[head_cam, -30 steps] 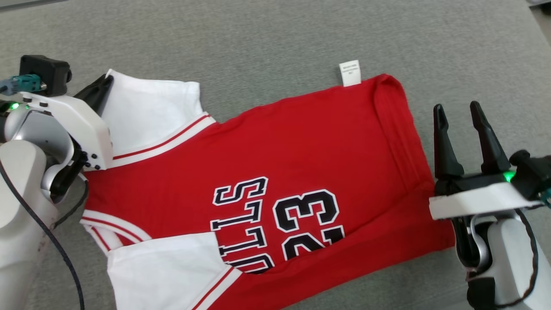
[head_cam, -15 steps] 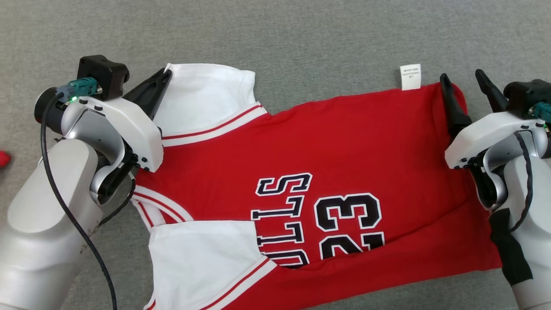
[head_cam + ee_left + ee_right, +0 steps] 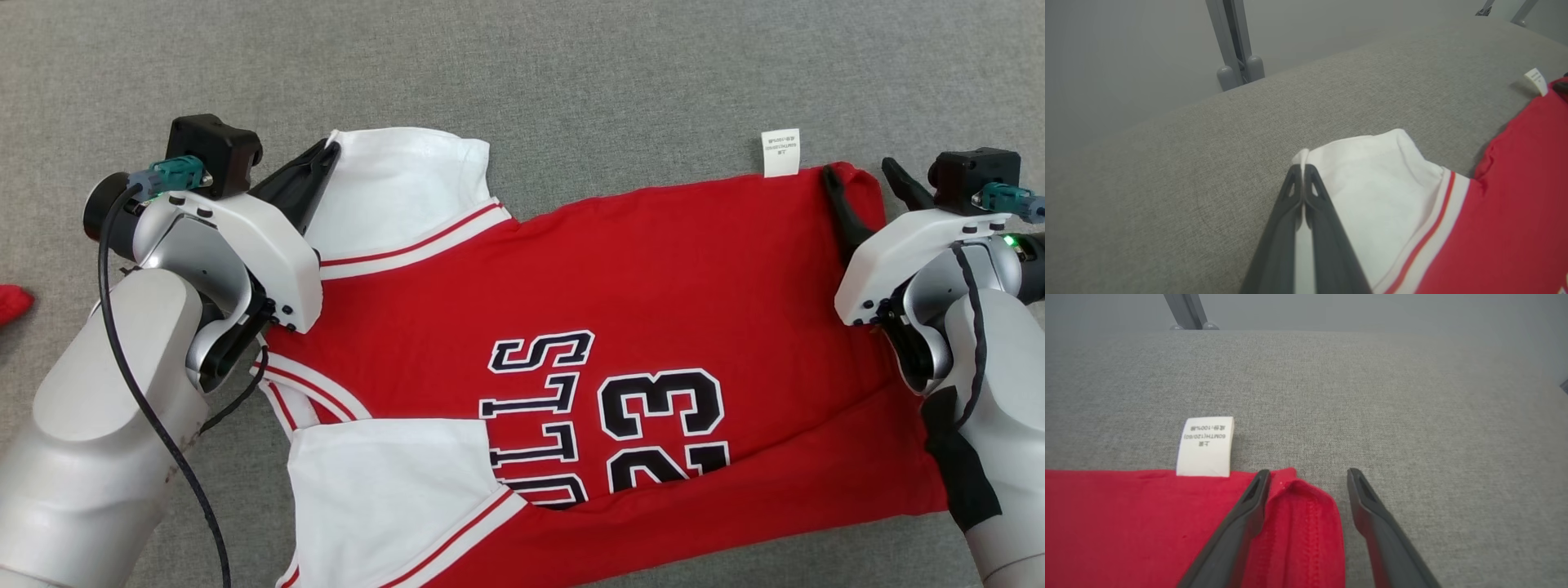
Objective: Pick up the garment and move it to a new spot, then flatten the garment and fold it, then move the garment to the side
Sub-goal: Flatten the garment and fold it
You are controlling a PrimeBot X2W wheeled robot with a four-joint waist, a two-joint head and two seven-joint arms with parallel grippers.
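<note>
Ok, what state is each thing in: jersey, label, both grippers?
Jersey: spread out on the grey surface, creased.
Care label: flat, sticking out past the jersey's edge.
Left gripper: shut on the white sleeve's edge.
Right gripper: open, fingers straddling the red hem corner.

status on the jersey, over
Left gripper shut on sleeve. Right gripper open, astride hem corner. Jersey spread on mat. Red scrap far left, apart.

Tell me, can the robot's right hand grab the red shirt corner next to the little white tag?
Probably yes. The right hand is open, with the red corner lying between its two fingers, just beside the white tag. Nothing covers the corner, so closing should catch it.
</note>
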